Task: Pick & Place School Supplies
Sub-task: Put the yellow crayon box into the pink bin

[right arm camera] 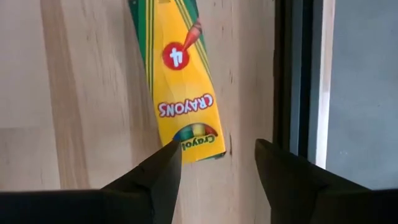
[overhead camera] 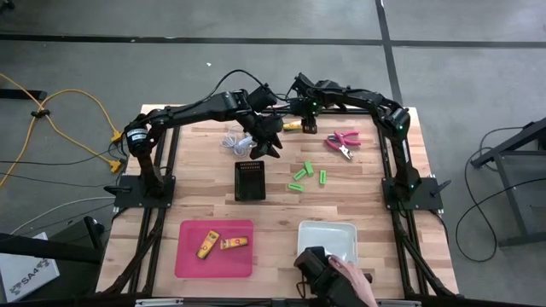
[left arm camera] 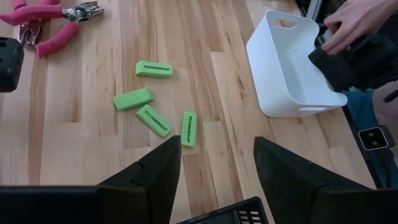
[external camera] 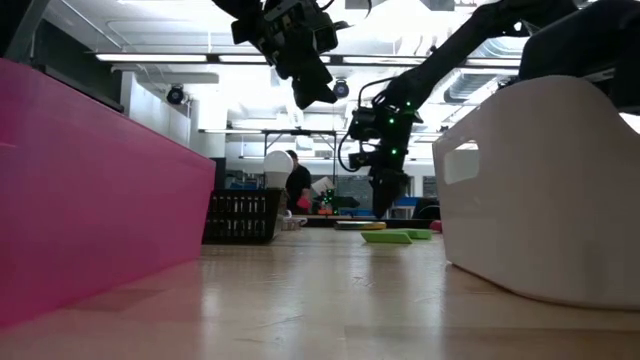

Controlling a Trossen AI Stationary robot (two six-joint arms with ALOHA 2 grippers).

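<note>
a: where's the right gripper (overhead camera: 309, 128)?
b: far edge of the desk (overhead camera: 281, 213), hanging right over the yellow crayon box (right arm camera: 180, 81). fingers (right arm camera: 149, 186) spread, nothing between them. the box end lies just ahead of the finger tips, flat on the wood, close to the desk edge.
a: left gripper (overhead camera: 269, 147)?
b: raised above the desk near the far middle, just past the black ribbed box (overhead camera: 250, 180). fingers (left arm camera: 146, 180) apart, holding nothing.
a: green pieces?
b: left wrist view shows four green erasers (left arm camera: 153, 68) loose on the wood, one of them just beside a finger tip in the frame. right of the black box in the high view, all flat, near each other, not stacked.
a: pink tool?
b: pink-handled pliers (overhead camera: 343, 141) lie on the desk just right of the right gripper, apart from the erasers.
a: containers?
b: pink tray (overhead camera: 189, 260) at the near left with two yellow-orange pieces (overhead camera: 220, 245) in it. white bin (overhead camera: 328, 234) at the near right. a person's hand (overhead camera: 354, 280) is at the near edge beside the bin, on a dark object. white coiled cord (overhead camera: 234, 138) sits under the left arm.
</note>
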